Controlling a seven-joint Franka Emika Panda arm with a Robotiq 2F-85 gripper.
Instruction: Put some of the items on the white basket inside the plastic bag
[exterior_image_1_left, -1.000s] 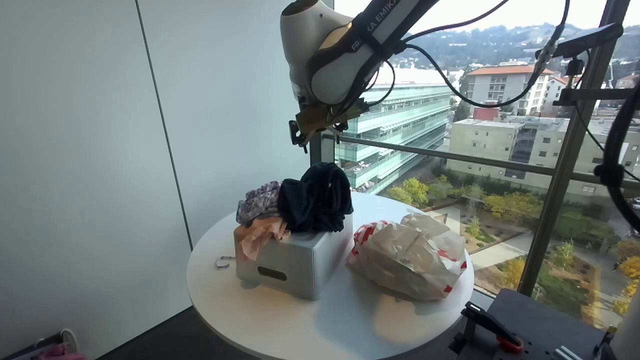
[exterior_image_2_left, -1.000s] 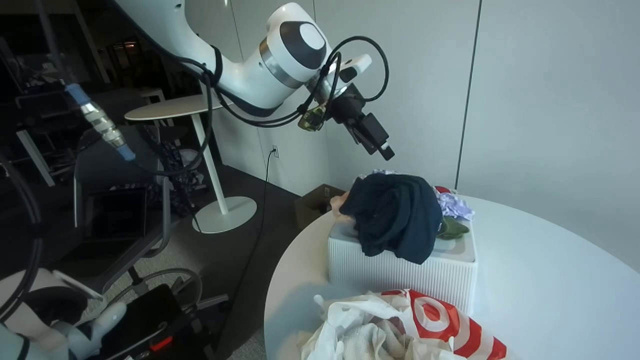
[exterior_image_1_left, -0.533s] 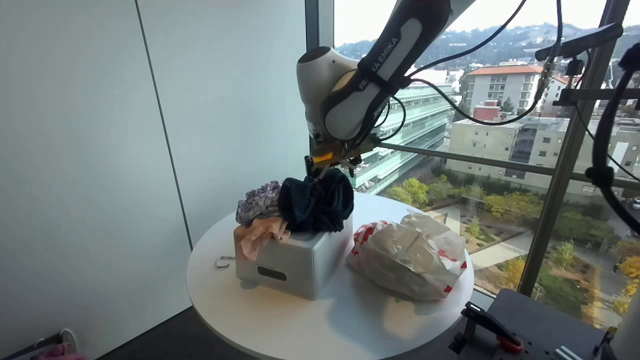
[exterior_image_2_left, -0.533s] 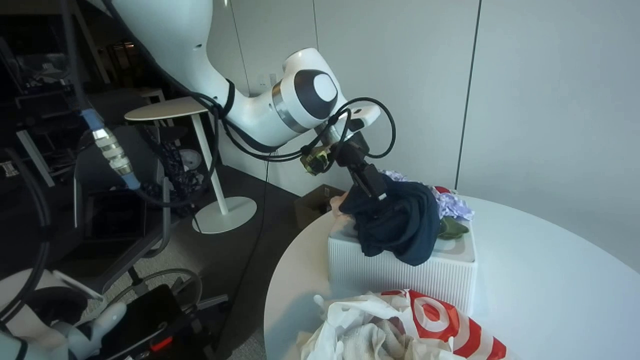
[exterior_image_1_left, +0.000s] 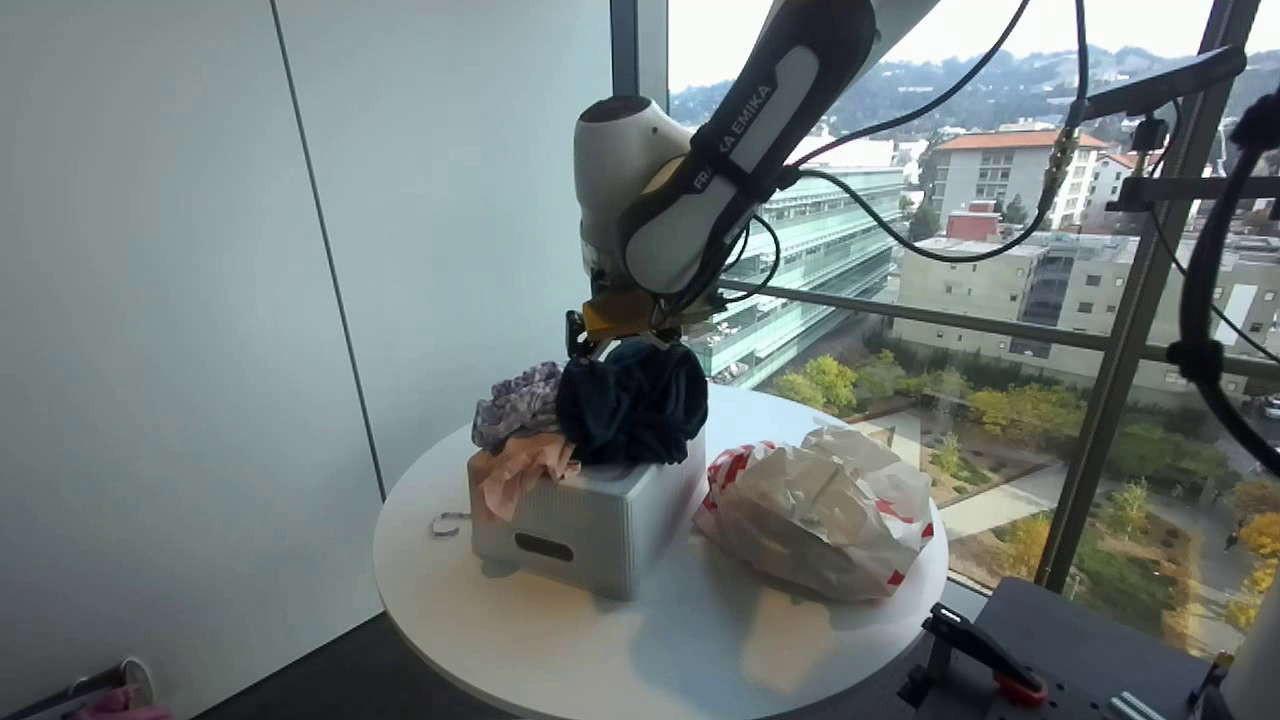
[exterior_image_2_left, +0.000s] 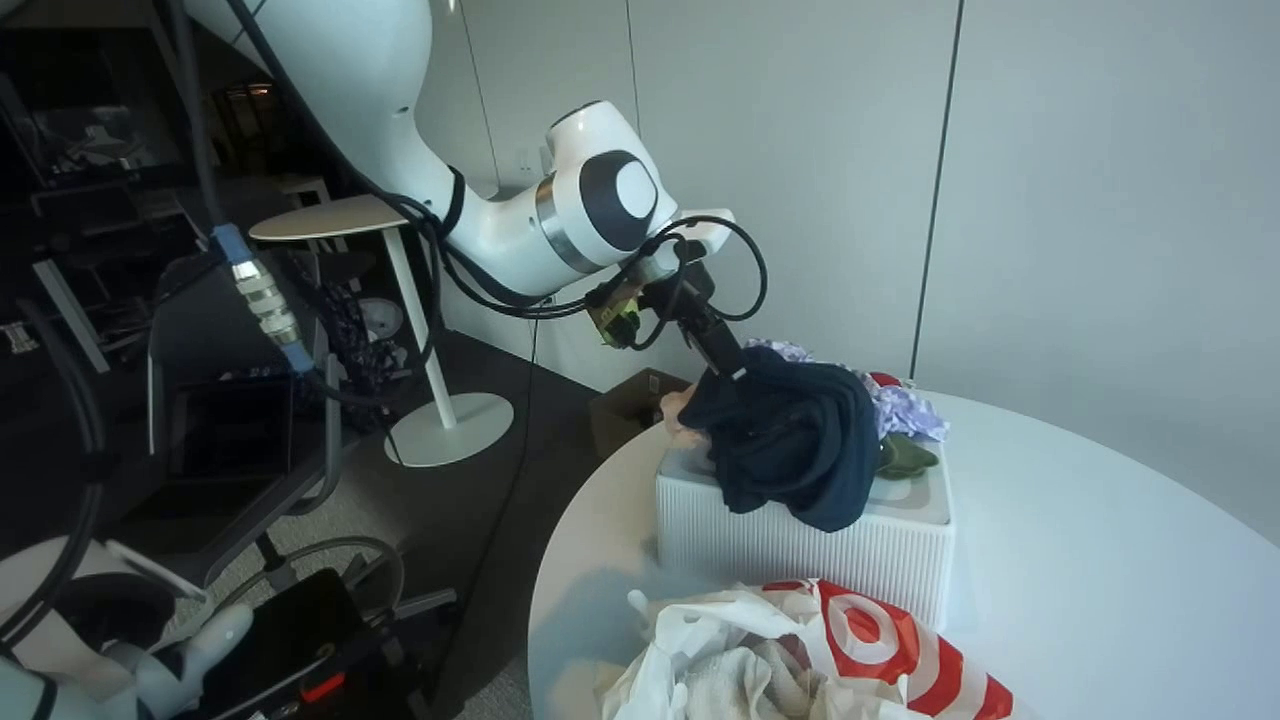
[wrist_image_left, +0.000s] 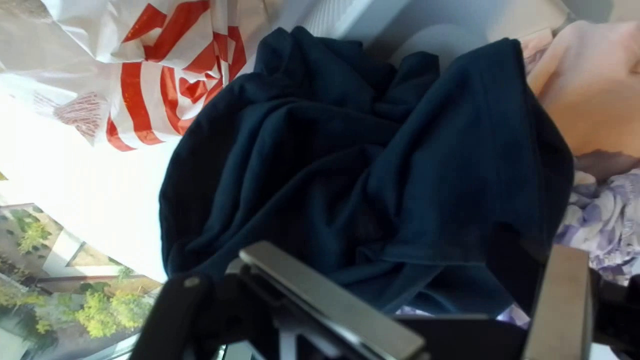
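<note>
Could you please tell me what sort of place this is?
Probably an upper-floor office or lab: a large window looks down on trees, a robot arm is set up, and a pedestal table stands in the background.

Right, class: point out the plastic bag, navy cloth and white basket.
Plastic bag (exterior_image_1_left: 815, 520): in an exterior view, its crumpled side.
Navy cloth (wrist_image_left: 345, 170): in the wrist view, folds near its middle.
White basket (exterior_image_2_left: 790, 546): in an exterior view, its ribbed wall.

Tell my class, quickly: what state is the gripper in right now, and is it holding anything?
Gripper: open, jaws wide apart at the dark navy cloth, holding nothing; whether it touches the cloth cannot be told.
</note>
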